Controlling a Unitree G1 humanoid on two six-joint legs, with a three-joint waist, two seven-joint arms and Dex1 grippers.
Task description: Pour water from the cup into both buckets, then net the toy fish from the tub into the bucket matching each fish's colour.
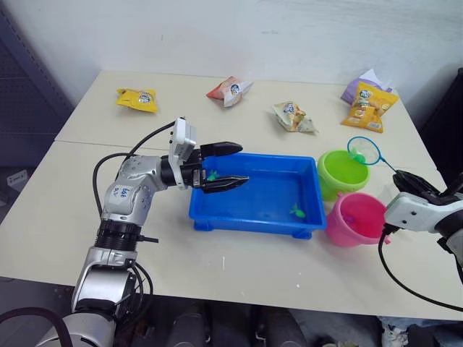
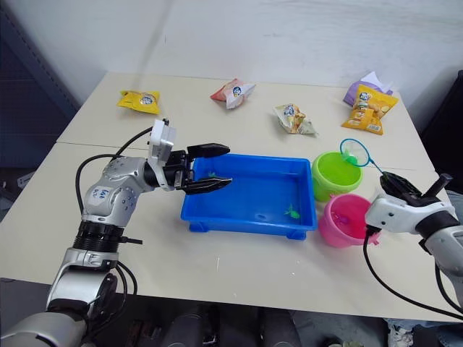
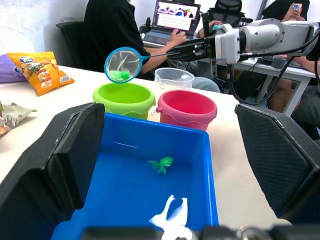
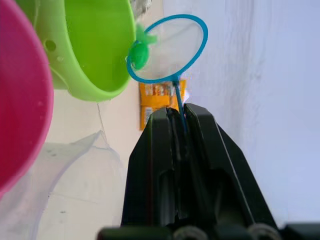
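Note:
The blue tub [image 1: 253,215] sits mid-table with a green toy fish [image 1: 297,212] on its floor near the right end. My left gripper [image 1: 243,163] hovers open over the tub's left end, holding nothing. To the right stand the lime green bucket [image 1: 340,173] and, in front of it, the pink bucket [image 1: 354,220]. My right gripper [image 4: 179,112] is shut on the thin handle of the net [image 1: 363,150]. The hoop hangs over the green bucket's far rim with a green fish [image 4: 140,55] in it. The clear cup [image 3: 173,80] stands to the right of the buckets.
Several snack packets lie along the far side of the table: yellow [image 1: 137,99], red and white [image 1: 230,90], pale [image 1: 293,117], orange [image 1: 370,105]. Beyond the table a person [image 3: 112,30] sits at a laptop. Bare tabletop lies in front of the tub.

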